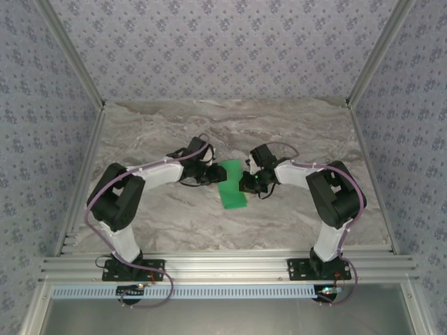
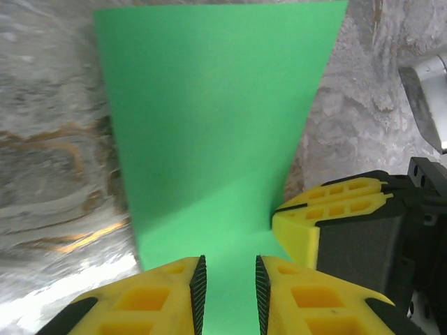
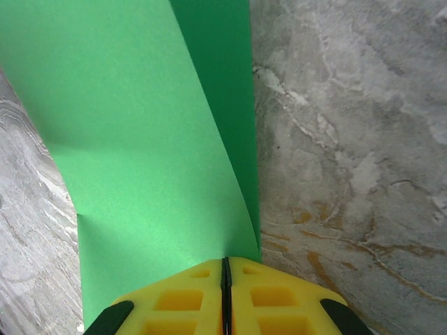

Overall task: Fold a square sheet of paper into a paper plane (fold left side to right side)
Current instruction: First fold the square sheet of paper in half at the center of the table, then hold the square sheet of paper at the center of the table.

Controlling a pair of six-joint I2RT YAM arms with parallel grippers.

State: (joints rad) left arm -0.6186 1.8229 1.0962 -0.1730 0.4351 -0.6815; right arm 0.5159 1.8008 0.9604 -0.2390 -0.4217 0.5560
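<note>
Between the two tools, centre of the overhead view: green sheet pinched from the right, straddled from the left

At the middle of the overhead view, green sheet (image 1: 231, 185) on the marbled worktop (image 1: 293, 132), long axis running from upper centre down toward the lower edge with a slight lean. Flanked closely on both sides: left tool (image 1: 208, 174) at the upper-left edge, right tool (image 1: 246, 183) against the right edge about halfway down.

From the right wrist, right tool (image 3: 225, 269) at lower centre, clamped tight on the paper, no gap at the tips. Green sheet (image 3: 140, 139) curling up off the worktop to meet that pinch, with a darker strip of it behind the curl at upper centre.

From the left wrist, left tool (image 2: 229, 279) at the bottom edge, jaws a narrow way apart, green showing through the gap, nothing visibly gripped. Pressing down or merely hovering: impossible to tell. Paper spreading away toward the top of that frame; right tool (image 2: 328, 209) at lower right, just beside the sheet's edge.

By judgement: crease likely along the long axis, so the carry across it, left to right in the overhead frame. Right tool attached on the receiving side. Left tool nearer the side due to travel, but not gripping; a firm hold there probably needed first.
</note>
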